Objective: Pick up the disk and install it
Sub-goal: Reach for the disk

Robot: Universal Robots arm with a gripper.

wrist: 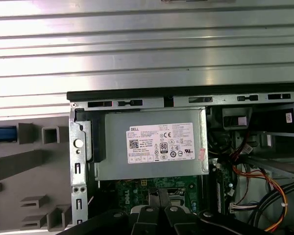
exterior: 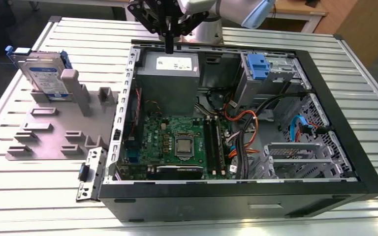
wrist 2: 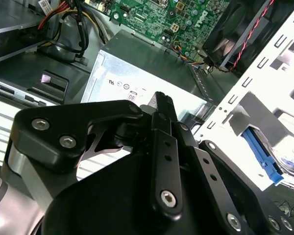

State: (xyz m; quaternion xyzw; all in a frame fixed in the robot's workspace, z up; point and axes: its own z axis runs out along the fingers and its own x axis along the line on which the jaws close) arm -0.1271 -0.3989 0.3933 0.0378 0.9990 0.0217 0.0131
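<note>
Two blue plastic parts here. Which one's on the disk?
The one standing in the grey fixture, outside the case: it edges the upright disk. The bare clip sits inside the case.

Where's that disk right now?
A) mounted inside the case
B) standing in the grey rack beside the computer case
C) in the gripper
B: the disk stands upright in the grey rack outside the computer case, with the gripper over the power supply.
</note>
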